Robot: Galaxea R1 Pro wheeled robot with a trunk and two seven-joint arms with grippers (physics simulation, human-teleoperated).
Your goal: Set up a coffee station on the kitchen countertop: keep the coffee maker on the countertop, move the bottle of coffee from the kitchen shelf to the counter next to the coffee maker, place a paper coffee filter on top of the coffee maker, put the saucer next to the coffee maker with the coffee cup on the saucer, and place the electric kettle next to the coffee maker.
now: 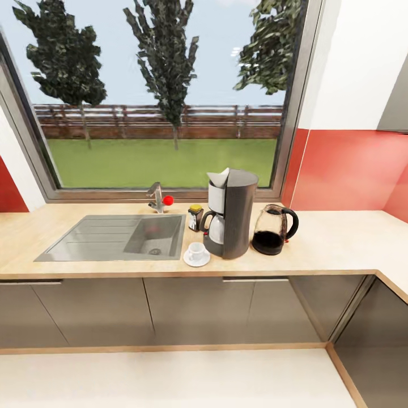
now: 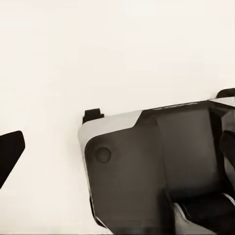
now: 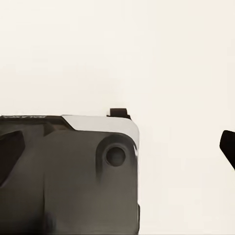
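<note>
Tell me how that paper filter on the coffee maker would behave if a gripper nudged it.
The paper filter looks thin and floppy, so it would likely crumple rather than resist. It sits high on the coffee maker with one corner sticking up, so a light sideways push could probably slide or tip it off. It is likely very light.

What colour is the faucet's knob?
Red; the knob on the faucet shows best in the head view.
</note>
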